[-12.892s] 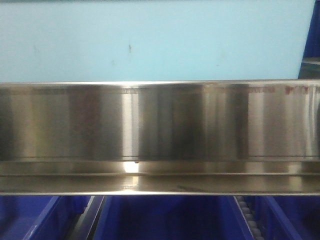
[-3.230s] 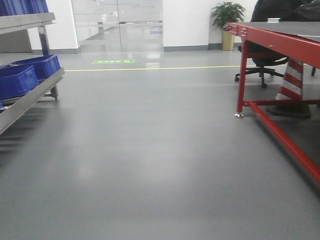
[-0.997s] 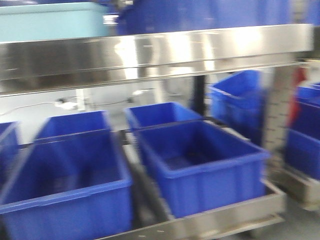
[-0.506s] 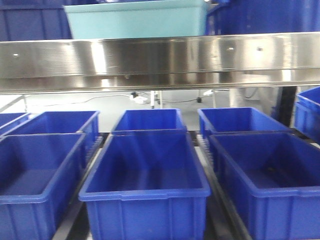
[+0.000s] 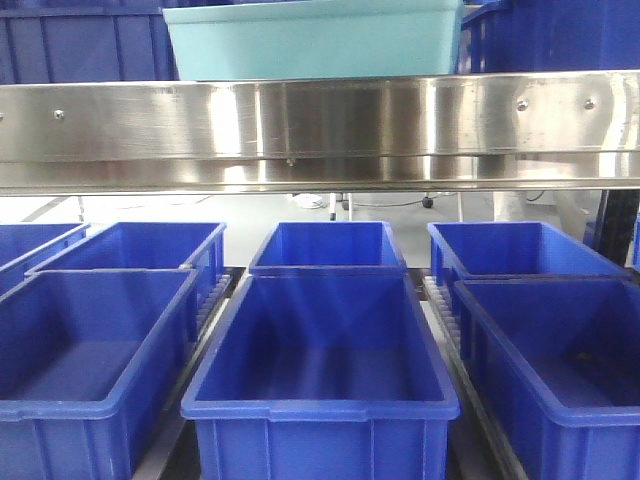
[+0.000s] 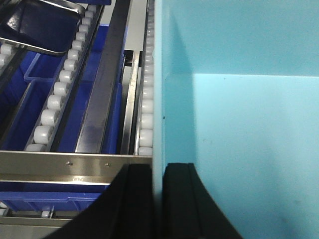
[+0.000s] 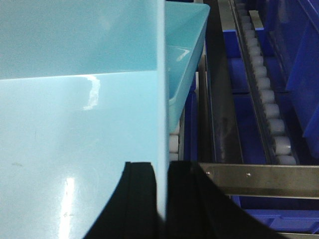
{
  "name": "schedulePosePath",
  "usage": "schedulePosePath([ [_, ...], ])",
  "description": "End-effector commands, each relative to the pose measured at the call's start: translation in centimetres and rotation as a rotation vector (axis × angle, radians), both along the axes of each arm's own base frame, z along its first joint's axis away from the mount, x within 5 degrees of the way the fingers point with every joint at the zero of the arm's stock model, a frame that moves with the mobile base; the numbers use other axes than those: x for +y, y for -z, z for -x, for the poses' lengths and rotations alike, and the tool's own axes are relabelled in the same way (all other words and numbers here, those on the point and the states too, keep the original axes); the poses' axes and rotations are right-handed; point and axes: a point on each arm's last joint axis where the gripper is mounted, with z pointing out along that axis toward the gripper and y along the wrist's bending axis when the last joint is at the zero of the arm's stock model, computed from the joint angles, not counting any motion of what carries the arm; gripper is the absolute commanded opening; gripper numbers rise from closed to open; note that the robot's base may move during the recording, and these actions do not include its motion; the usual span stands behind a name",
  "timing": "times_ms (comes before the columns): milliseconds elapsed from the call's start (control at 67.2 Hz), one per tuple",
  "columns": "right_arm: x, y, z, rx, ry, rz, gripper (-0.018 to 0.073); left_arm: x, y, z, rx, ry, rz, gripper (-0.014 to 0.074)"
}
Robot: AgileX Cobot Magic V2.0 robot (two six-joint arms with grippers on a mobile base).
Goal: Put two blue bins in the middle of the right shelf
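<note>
Nearest the wrist cameras, the left gripper is pinched onto the left side wall of the pale blue bin, one black finger outside and one inside. The right gripper is clamped the same way on the opposite wall. Both sets of jaws are nearly closed, with only the thin wall between them. The bin looks like hard, smooth, empty plastic, so it is probably light and stiff but slick. These two rim holds, level with each other, seem the sensible grip, since a one-sided pull would likely twist it. Just beyond the fingers, white rollers run alongside the bin, though I cannot tell whether it rests on them. From the front it sits above the steel rail, with dark blue bins on the level below.
</note>
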Motion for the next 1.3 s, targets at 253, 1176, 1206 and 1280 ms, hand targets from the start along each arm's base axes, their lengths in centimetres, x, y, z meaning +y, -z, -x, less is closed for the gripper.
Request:
schedulePosePath([
  [253,-1.24,-1.01,0.27,-0.062,0.045,0.043,-0.0164,1.19,-0.86,0.16,-0.058,-0.056,-0.058,-0.0111],
  [1176,-1.24,-1.01,0.27,-0.062,0.045,0.043,-0.0164,1.24,-0.89,0.15,-0.062,-0.060,-0.062,-0.0111],
  [1206,-1.24,-1.01,0.27,-0.062,0.045,0.043,-0.0164,1.24,-0.89,0.15,-0.062,-0.060,-0.062,-0.0111],
  [1280,-1.24,-1.01,0.27,-0.062,0.045,0.043,-0.0164,1.24,-0.89,0.15,-0.062,-0.060,-0.062,-0.0111],
])
